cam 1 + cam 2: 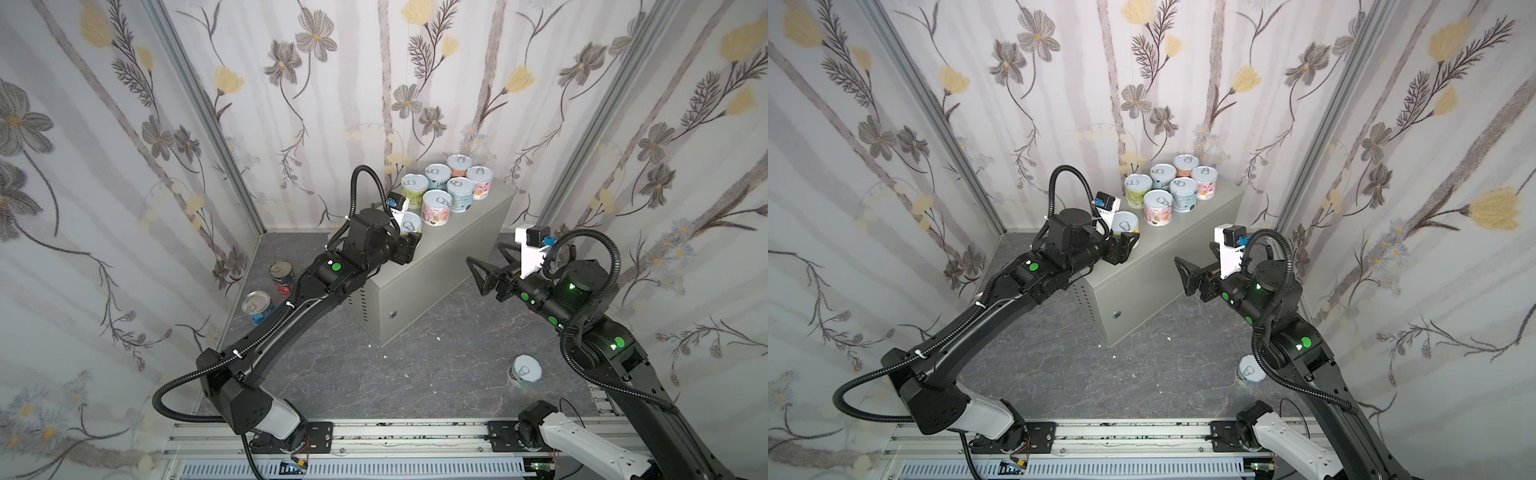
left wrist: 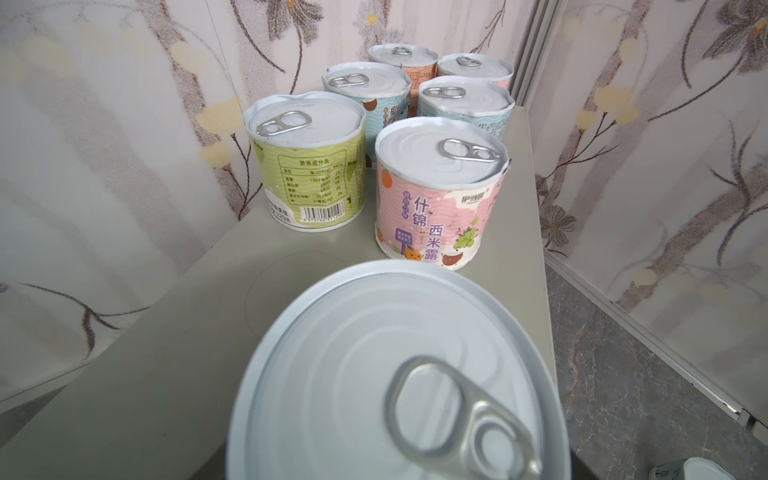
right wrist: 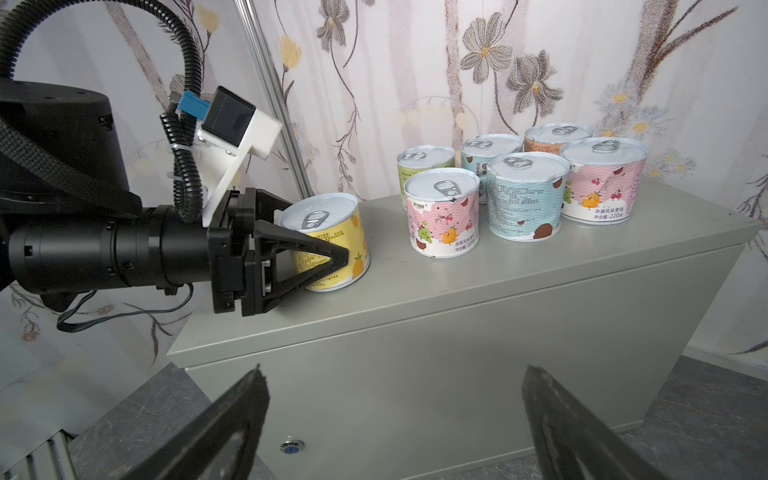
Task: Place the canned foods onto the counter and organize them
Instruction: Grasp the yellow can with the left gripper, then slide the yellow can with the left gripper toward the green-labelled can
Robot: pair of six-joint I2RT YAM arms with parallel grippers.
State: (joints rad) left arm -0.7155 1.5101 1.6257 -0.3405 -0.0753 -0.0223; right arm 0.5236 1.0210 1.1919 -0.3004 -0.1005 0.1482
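- The yellow can point(image 3: 328, 245), short with a white pull-tab lid and a pineapple on its label, stands upright on the top of the counter point(image 3: 415, 374), towards the end that carries the round lock.
- The left gripper point(image 3: 318, 231) is closed around this can, one black finger on each side of the label. From the left wrist view the can's lid fills the foreground.
- Further along the counter top, apart from the yellow can, a group of six cans point(image 1: 460, 191) stands upright in two rows of three at the far end. The pink can point(image 3: 442, 220) and the green can point(image 2: 307, 166) are the nearest of them to the held can.
- Three cans are on the dark marbled floor point(image 1: 374, 365). The tall blue can point(image 1: 257, 307) and the navy-red can point(image 1: 281, 276) sit close together by the left wall, and one short can point(image 1: 525, 370) sits on the right, near the right arm's base.
- The right gripper point(image 3: 392, 370) hangs beside the long side of the counter, off the floor, its fingers spread wide with nothing between them.
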